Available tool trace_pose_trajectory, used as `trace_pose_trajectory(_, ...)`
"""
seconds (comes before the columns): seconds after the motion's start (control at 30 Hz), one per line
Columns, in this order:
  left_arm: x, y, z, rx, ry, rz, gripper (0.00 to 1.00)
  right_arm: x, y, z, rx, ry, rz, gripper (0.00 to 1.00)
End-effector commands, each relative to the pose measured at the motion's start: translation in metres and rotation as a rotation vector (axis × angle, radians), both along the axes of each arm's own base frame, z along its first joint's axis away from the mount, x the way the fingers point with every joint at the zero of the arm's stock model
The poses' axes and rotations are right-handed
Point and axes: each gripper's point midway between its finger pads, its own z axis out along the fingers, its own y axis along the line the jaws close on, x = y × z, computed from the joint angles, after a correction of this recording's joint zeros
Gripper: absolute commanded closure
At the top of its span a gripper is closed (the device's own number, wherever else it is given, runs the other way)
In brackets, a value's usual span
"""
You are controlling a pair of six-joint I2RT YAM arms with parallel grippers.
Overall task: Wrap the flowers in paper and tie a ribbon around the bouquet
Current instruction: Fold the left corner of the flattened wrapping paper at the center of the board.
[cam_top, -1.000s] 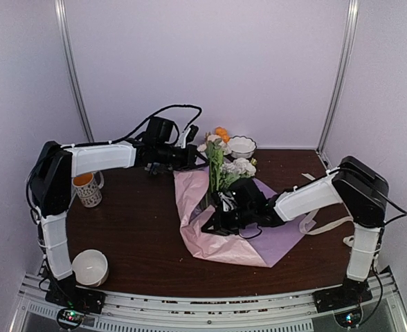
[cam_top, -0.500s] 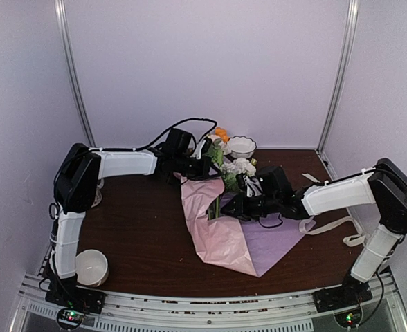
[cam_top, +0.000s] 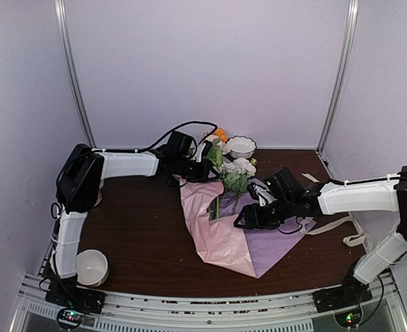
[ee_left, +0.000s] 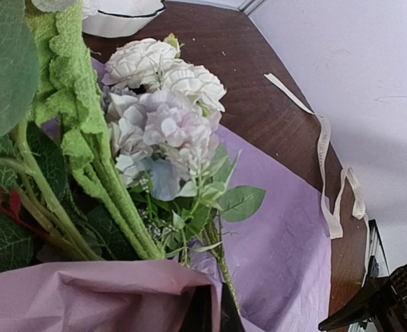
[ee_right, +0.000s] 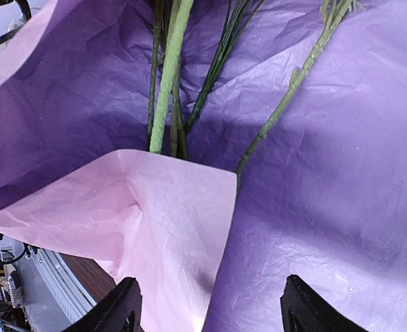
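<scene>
Right wrist view: the right claw (ee_right: 210,292) is hanging released over the crinkly pink-lilac paper sheet (ee_right: 328,207), where thin green stalks of the artificial flowers (ee_right: 164,83) are lying. The left claw (cam_top: 202,170) is clenching the sheet's far edge. Wrapping seems to be in hand; next, I think, comes regripping a loose flap.

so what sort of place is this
Probably a lab test booth: plain white walls enclose a dark table, with the left arm and right arm bolted at its near edge.

Pink-lilac paper (cam_top: 221,238); white and pale-blue flowers (ee_left: 165,117) with green stalks; cream ribbon (ee_left: 323,145); dark brown table (cam_top: 141,228).
</scene>
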Motion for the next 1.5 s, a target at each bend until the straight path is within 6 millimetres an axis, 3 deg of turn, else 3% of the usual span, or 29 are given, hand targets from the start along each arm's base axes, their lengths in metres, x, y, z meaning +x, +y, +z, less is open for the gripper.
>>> trace_pose_trajectory(0.0,0.005,-0.005,0.021,-0.023,-0.076,-0.008,1.00,-0.015,0.004,-0.016,0.004,0.062,0.083,0.32)
trace_pose_trajectory(0.07,0.005,-0.004,0.023,-0.019,-0.082,-0.008,1.00,-0.019,0.016,-0.016,0.055,0.088,0.131,0.47)
trace_pose_trajectory(0.17,0.004,-0.001,0.034,-0.019,-0.104,-0.006,1.00,-0.013,0.025,-0.017,0.066,0.084,0.167,0.88)
trace_pose_trajectory(0.2,0.003,0.001,0.039,-0.021,-0.115,-0.005,1.00,-0.009,0.028,-0.015,0.079,0.078,0.172,0.98)
trace_pose_trajectory(0.23,0.002,0.003,0.044,-0.024,-0.123,-0.003,1.00,-0.004,0.031,-0.012,0.095,0.073,0.181,1.00)
trace_pose_trajectory(0.37,0.000,0.011,0.057,-0.001,-0.164,0.009,1.00,0.028,0.035,-0.002,0.086,0.018,0.175,1.00)
trace_pose_trajectory(0.6,-0.008,0.014,0.067,-0.003,-0.178,-0.016,1.00,0.063,0.053,0.021,0.077,-0.091,0.221,1.00)
trace_pose_trajectory(0.77,-0.016,0.010,0.074,-0.024,-0.178,-0.034,1.00,0.068,0.045,-0.012,0.062,-0.020,0.161,1.00)
trace_pose_trajectory(0.9,-0.025,-0.007,0.075,-0.041,-0.187,-0.071,1.00,0.084,0.044,-0.026,0.082,-0.002,0.086,1.00)
trace_pose_trajectory(1.0,-0.024,-0.021,0.069,-0.042,-0.182,-0.088,1.00,0.091,0.036,-0.037,0.052,-0.009,0.016,0.98)
trace_pose_trajectory(1.13,-0.017,-0.024,0.035,0.009,-0.138,-0.076,1.00,0.091,0.031,-0.044,0.071,-0.003,-0.028,0.95)
trace_pose_trajectory(1.23,-0.017,-0.028,0.019,0.023,-0.131,-0.079,1.00,0.095,0.032,-0.043,0.103,-0.018,-0.055,0.95)
trace_pose_trajectory(1.47,-0.010,-0.026,-0.006,0.079,-0.131,-0.047,1.00,0.092,0.023,-0.028,0.121,-0.036,-0.098,0.80)
